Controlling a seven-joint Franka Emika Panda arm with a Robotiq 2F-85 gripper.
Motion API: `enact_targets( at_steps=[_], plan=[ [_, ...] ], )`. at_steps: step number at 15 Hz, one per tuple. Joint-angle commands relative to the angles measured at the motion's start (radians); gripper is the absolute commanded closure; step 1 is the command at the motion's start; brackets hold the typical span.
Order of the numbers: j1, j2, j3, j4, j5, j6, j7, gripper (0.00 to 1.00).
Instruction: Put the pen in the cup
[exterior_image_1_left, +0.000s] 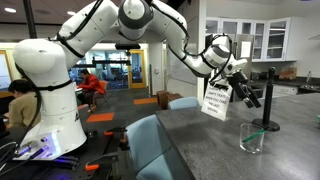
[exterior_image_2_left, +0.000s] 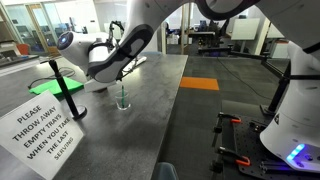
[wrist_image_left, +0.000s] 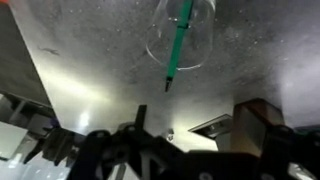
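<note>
- Green pen (wrist_image_left: 177, 45) sits tilted inside the clear cup (wrist_image_left: 205, 40) on the grey worktop (wrist_image_left: 90, 70).
- Tool (exterior_image_1_left: 243, 88) hangs above, fingers spread, empty.

One cup (wrist_image_left: 203, 52) is standing on the counter (exterior_image_2_left: 160, 120), holding one pen (wrist_image_left: 178, 45); one black pole stand (exterior_image_1_left: 271, 100) and one printed sign (exterior_image_2_left: 45, 135) are standing there too, with two blue chairs (exterior_image_1_left: 150, 138) sitting alongside.

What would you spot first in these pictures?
The big white arm stretching over the grey table grabs the eye first. Near its end effector stands a clear cup with a green pen in it, not far from a white sign.
</note>
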Motion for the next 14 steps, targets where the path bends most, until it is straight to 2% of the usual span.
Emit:
enact_targets(
  at_steps=[1,6,12,14],
  plan=[
    [-0.041,-0.126,0.031,-0.173,0.088,0.113,-0.180,0.00],
    [-0.068,-0.250,0.037,-0.350,0.176,0.201,-0.480,0.00],
    [-0.089,-0.372,0.056,-0.484,0.276,0.195,-0.859,0.00],
    [-0.080,-0.401,0.049,-0.511,0.286,0.191,-0.924,0.00]
  ],
)
